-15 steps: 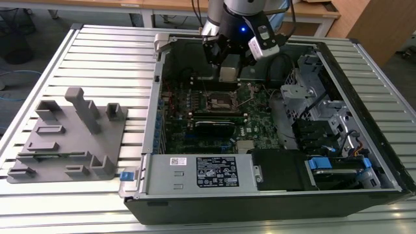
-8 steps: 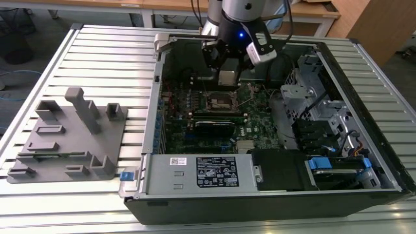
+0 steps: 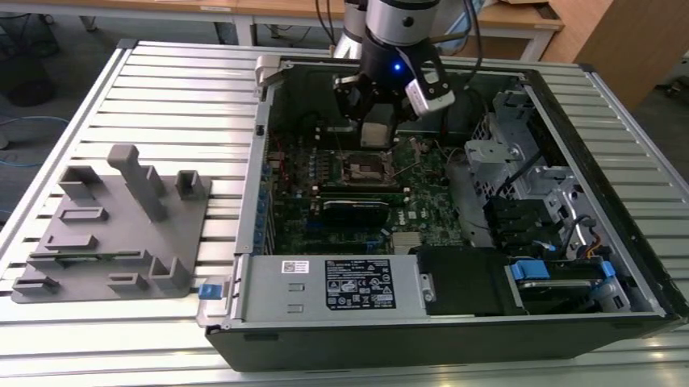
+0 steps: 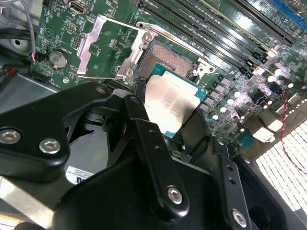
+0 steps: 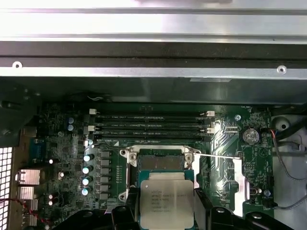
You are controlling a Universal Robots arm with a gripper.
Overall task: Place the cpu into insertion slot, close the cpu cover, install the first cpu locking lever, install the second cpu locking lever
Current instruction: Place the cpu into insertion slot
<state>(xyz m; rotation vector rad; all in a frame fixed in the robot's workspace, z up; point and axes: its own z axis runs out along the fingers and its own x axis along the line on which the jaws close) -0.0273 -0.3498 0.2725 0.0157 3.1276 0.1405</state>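
Two black fingers [image 4: 144, 139] of the gripper [image 4: 171, 112] pinch the chip [image 4: 169, 100] by opposite edges, so the jaws are about half open, at its width, and its silver top faces the cameras in both wrist views. The chip hangs just above the socket [image 4: 168, 60] without touching it. The socket's dark centre lies bare inside its black frame. The cover [image 4: 86, 51] is swung open and lies back off one side of the socket, with green board showing through its square cut-out; whether it rests flat or tilted I cannot tell. A coin battery [image 4: 58, 58] sits just past the cover, on the side away from the socket. In the first wrist view, long memory slots [image 5: 153, 122] run alongside the socket on the side opposite the gripper [image 5: 166, 213]. In the exterior view the gripper [image 3: 377, 129] stands straight over the socket [image 3: 366, 169] inside an open computer case [image 3: 603, 266]. A black graphics card [image 3: 356, 211] lies near the socket on the board. A grey parts holder [image 3: 108, 226] sits well apart from the socket, outside the case on the slatted table [image 3: 161, 97].
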